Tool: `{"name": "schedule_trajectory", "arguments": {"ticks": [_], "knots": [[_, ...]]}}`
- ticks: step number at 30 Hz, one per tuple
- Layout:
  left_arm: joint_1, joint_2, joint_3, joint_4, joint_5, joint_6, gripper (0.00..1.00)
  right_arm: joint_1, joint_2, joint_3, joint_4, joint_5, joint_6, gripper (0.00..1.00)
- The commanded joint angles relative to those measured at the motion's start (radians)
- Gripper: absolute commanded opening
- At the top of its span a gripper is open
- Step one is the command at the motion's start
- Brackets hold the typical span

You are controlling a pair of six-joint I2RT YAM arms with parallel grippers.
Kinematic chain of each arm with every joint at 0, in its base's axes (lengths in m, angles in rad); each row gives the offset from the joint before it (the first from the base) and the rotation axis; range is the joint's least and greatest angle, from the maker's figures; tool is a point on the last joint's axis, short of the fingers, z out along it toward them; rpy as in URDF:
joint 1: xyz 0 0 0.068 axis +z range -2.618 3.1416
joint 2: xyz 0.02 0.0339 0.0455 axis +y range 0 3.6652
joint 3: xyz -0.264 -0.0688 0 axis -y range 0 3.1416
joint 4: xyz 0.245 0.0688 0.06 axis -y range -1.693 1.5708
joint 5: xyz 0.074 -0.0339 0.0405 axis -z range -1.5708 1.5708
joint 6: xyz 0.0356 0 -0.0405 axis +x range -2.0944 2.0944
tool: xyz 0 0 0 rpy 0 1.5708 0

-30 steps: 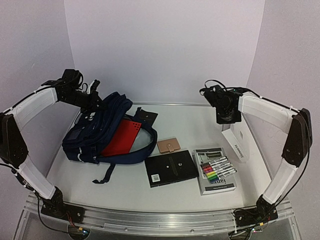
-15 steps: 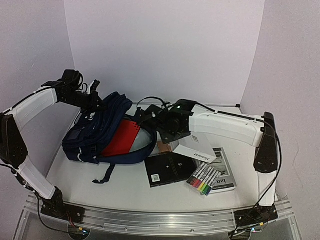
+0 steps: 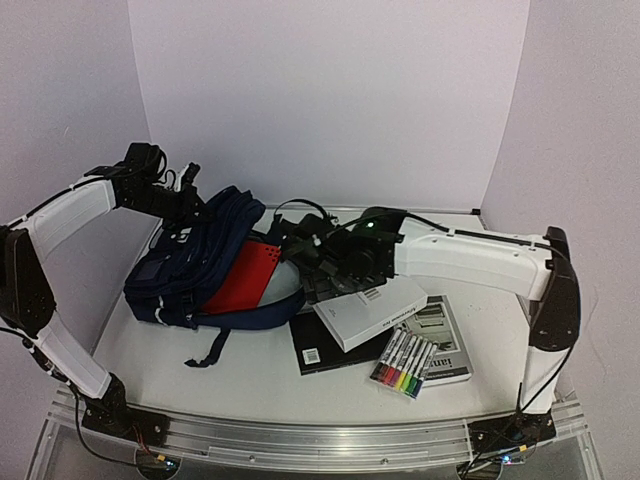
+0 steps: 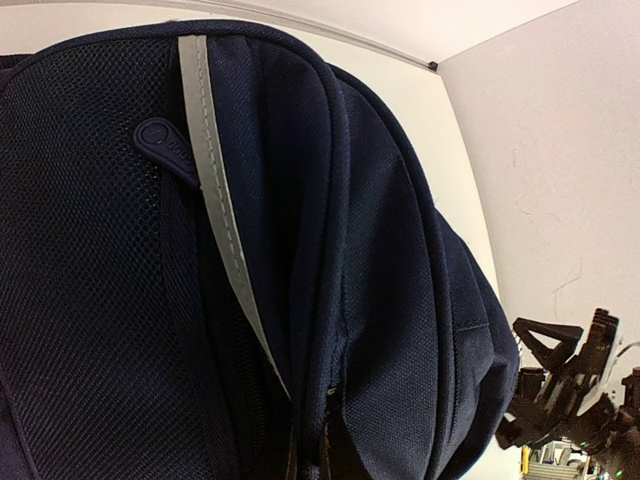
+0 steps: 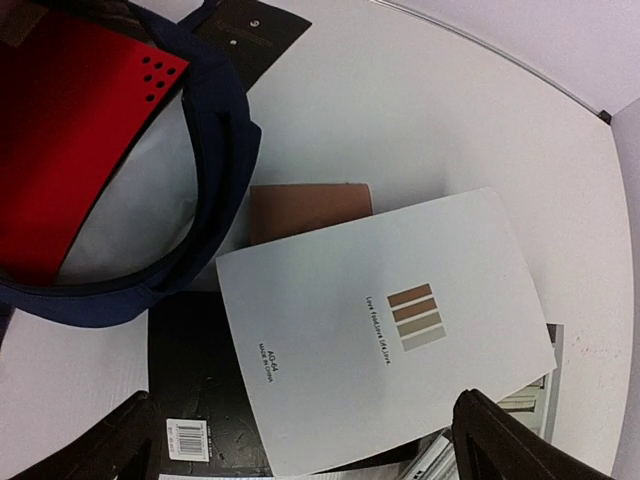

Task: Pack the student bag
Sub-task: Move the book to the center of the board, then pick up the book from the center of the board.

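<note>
You have one student bag (image 3: 190,268) lying at the left of the table (image 3: 250,375): soft navy fabric, a mesh panel (image 4: 80,260) and one grey reflective stripe (image 4: 213,185) in the left wrist view. One flat red sheet (image 5: 65,130) with punched round holes sits in its open mouth. Your left gripper (image 3: 185,203) is at the bag's top edge; you cannot tell whether it grips. Just beside the bag, one white rectangular notebook (image 5: 385,325) rests partly on one black book (image 3: 322,350) and overlaps one tan wallet (image 5: 300,210). Your right gripper (image 3: 322,283) hangs over the notebook, fingers (image 5: 495,440) spread wide, grasping nothing. One pack of coloured markers (image 3: 402,362) lies on one grey book (image 3: 447,350)
</note>
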Motion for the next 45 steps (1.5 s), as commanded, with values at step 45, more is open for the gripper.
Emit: {"name": "schedule_trajectory", "arguments": {"ticks": [45], "knots": [[0.022, -0.059, -0.002, 0.063, 0.053, -0.033, 0.00, -0.750, -0.558, -1.295, 1.265, -0.843, 0.384, 0.79]]}}
